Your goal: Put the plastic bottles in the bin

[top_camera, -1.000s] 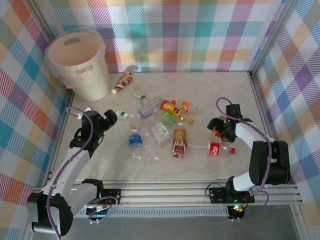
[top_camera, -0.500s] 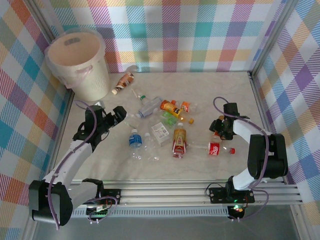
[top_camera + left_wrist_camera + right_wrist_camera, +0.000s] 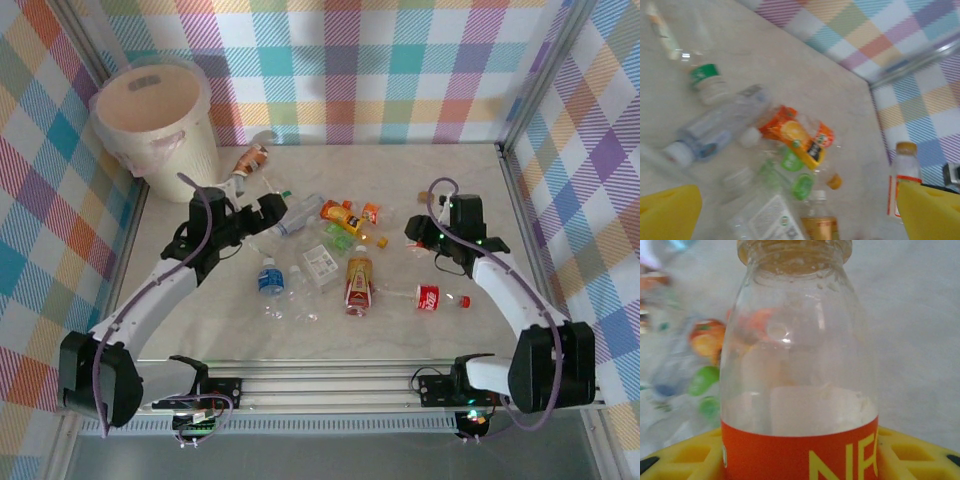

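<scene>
Both outstretched: left end effector (image 3: 275,210) agape, right end effector (image 3: 416,232) gripping bottle (image 3: 799,365)

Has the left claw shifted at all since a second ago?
Yes. The left claw has swung rightward and away from the arm bases, from below the bin to its right, closer to the plastic bottles.

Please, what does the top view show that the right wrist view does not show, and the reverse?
Top view: the bin at the far left corner, the open left hand beside the pile, a red-label bottle lying apart from it. Right wrist view: the held bottle close up, with tan cap, clear body, orange label, between yellow fingers. Both: the right hand shut on that bottle, and the pile, blurred at the wrist.
</scene>
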You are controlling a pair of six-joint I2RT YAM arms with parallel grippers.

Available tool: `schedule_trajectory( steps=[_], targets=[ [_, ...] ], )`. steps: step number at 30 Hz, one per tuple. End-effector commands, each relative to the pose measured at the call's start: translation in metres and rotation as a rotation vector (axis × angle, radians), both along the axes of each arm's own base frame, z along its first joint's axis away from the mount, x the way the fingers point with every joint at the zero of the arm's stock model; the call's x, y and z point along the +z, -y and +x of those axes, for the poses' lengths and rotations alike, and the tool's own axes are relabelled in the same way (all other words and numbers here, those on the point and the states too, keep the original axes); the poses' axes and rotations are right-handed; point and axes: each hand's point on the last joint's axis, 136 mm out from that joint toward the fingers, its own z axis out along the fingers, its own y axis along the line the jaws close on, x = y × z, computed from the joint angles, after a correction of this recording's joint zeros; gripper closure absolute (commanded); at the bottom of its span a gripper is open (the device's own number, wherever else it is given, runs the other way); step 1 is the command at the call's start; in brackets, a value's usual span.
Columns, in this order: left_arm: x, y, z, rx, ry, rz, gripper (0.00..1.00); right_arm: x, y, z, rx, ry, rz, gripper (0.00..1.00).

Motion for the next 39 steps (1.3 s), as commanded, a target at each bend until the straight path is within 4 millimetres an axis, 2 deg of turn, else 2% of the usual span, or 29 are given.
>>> schedule_trajectory(
  steps=[1,6,11,16,21,25,28,30,34,36,39],
  targets=[
    [0.034,0.038,0.000,-0.135,0.067,-0.095,0.00,0.054,-0.043,0.001,0.176,0.174,0.121,0.60],
    [0.051,0.082,-0.005,-0.276,0.096,-0.106,0.00,0.086,-0.096,-0.020,0.415,0.275,0.206,0.61],
    [0.066,0.114,-0.013,-0.375,0.111,-0.132,0.00,0.103,-0.135,-0.036,0.578,0.353,0.218,0.61],
    [0.073,0.134,-0.016,-0.405,0.108,-0.143,0.00,0.109,-0.165,-0.047,0.724,0.418,0.203,0.61],
    [0.065,0.139,-0.006,-0.343,0.051,-0.110,0.01,0.121,-0.189,-0.056,0.821,0.468,0.206,0.60],
    [0.062,0.154,-0.008,-0.376,0.021,-0.119,0.11,0.124,-0.201,-0.059,0.845,0.491,0.189,0.60],
    [0.053,0.154,-0.006,-0.363,-0.012,-0.076,0.31,0.122,-0.205,-0.059,0.850,0.499,0.170,0.60],
    [0.051,0.154,-0.006,-0.361,-0.018,-0.068,0.41,0.124,-0.205,-0.059,0.848,0.509,0.171,0.60],
    [0.046,0.150,-0.006,-0.345,-0.029,-0.047,0.48,0.123,-0.205,-0.061,0.857,0.506,0.169,0.57],
    [0.041,0.143,-0.002,-0.303,-0.028,-0.011,0.50,0.121,-0.204,-0.062,0.862,0.506,0.160,0.48],
    [0.035,0.128,0.006,-0.218,-0.017,0.054,0.53,0.120,-0.199,-0.065,0.868,0.510,0.114,0.25]
  ],
)
